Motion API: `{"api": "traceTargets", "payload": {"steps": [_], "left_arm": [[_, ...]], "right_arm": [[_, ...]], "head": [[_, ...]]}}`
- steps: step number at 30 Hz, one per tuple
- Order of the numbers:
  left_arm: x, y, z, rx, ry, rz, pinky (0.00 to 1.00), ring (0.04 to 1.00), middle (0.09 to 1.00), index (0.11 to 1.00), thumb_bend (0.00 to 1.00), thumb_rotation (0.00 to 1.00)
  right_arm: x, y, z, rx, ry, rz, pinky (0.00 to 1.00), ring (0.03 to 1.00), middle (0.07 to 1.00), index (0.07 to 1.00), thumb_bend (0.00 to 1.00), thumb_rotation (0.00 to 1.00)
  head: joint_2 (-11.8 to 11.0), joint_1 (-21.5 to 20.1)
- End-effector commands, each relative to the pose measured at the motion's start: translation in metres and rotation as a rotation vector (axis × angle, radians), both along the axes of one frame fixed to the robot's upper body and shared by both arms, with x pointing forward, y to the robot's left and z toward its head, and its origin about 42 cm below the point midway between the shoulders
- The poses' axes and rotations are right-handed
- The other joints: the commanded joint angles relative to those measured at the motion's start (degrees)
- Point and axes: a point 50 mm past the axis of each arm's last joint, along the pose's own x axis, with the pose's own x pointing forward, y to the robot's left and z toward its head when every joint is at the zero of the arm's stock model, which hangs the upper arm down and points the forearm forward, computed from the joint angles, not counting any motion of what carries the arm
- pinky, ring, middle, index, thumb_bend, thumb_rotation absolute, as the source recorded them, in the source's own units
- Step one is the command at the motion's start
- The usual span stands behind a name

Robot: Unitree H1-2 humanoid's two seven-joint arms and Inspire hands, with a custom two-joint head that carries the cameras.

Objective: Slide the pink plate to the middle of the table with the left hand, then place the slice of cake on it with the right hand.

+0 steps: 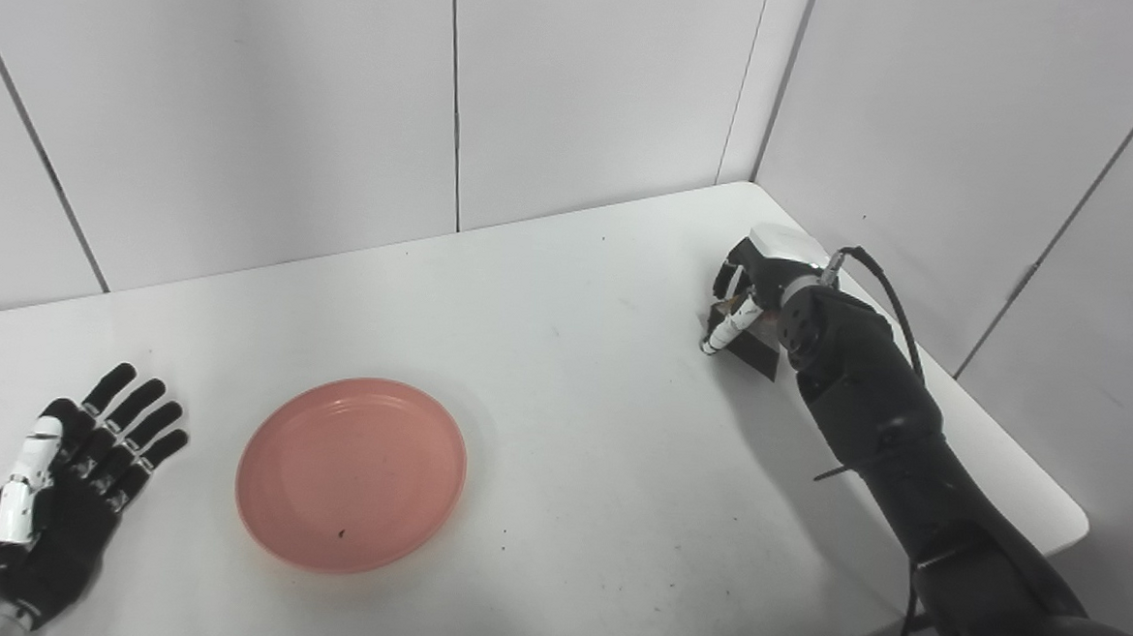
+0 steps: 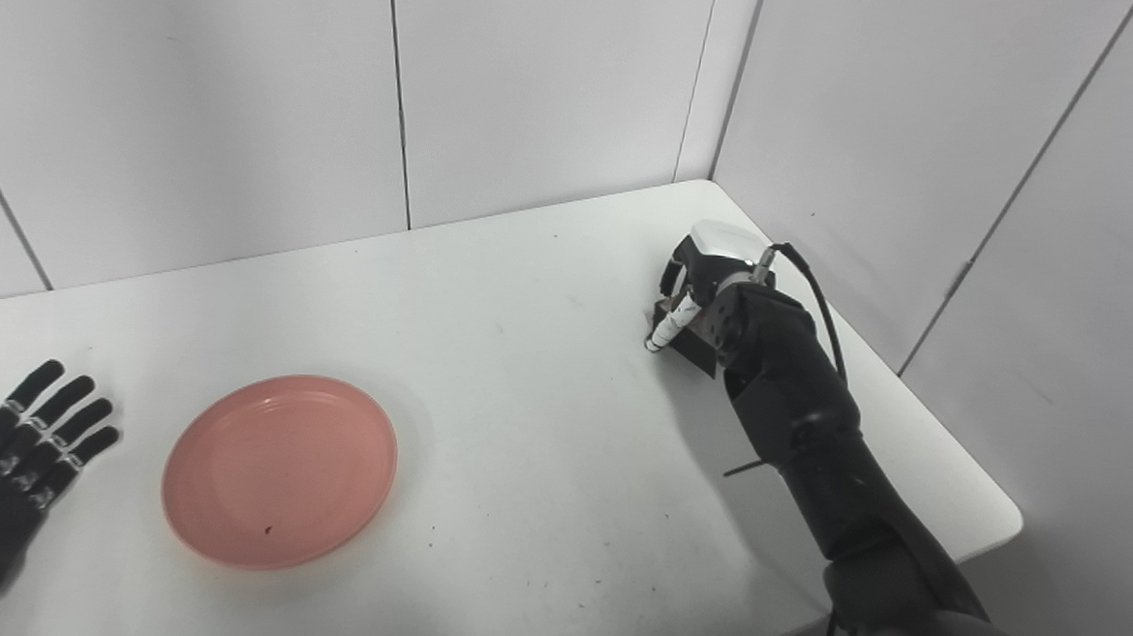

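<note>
A round pink plate (image 1: pixel 352 473) lies on the white table (image 1: pixel 573 377), left of its middle. My left hand (image 1: pixel 63 495) rests palm up at the table's near left, fingers spread, open and empty, a short gap from the plate. My right hand (image 1: pixel 757 289) is at the far right of the table, fingers curled around a dark brown slice of cake (image 1: pixel 754 345) that sits on the table. Most of the cake is hidden by the hand. The same scene shows in the right eye view, with the plate (image 2: pixel 279 470) and right hand (image 2: pixel 699 286).
White wall panels (image 1: pixel 588 96) close off the back and right sides of the table. The table's right edge (image 1: pixel 1052 499) runs close under my right arm. A black cable (image 1: pixel 883 286) loops off the right wrist.
</note>
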Motion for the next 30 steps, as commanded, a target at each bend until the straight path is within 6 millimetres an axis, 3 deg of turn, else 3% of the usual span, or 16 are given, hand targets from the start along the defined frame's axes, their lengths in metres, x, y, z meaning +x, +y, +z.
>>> {"api": "traceTargets", "payload": {"steps": [1, 7, 15, 18, 30], "left_arm": [[-0.01, 0.004, -0.023, 0.022, 0.133, 0.008, 0.88, 0.892, 0.908, 0.907, 0.45, 0.9], [-0.012, 0.003, -0.022, 0.034, 0.129, 0.008, 0.87, 0.886, 0.901, 0.901, 0.45, 0.88], [-0.012, -0.002, -0.025, 0.028, 0.133, 0.004, 0.85, 0.87, 0.887, 0.885, 0.45, 0.87], [-0.013, -0.007, -0.024, 0.032, 0.128, 0.004, 0.88, 0.894, 0.909, 0.91, 0.44, 0.9], [-0.016, -0.032, -0.024, 0.062, 0.113, -0.003, 0.92, 0.92, 0.934, 0.938, 0.44, 0.99]], "right_arm": [[0.003, -0.009, 0.031, -0.039, -0.071, -0.015, 0.36, 0.431, 0.455, 0.538, 0.52, 0.0], [0.0, -0.006, 0.043, -0.041, -0.107, 0.004, 0.36, 0.431, 0.455, 0.54, 0.52, 0.0], [-0.007, 0.017, 0.073, -0.031, -0.194, 0.076, 0.36, 0.433, 0.462, 0.531, 0.52, 0.0], [-0.009, 0.025, 0.084, -0.027, -0.218, 0.109, 0.37, 0.443, 0.473, 0.517, 0.52, 0.0], [-0.014, 0.087, 0.12, -0.048, -0.279, 0.298, 0.34, 0.408, 0.449, 0.546, 0.52, 0.0]], "head": [[-0.1, 0.0], [-0.2, 0.4], [-0.7, 1.9], [-1.0, 2.7], [-1.7, 9.0]]}}
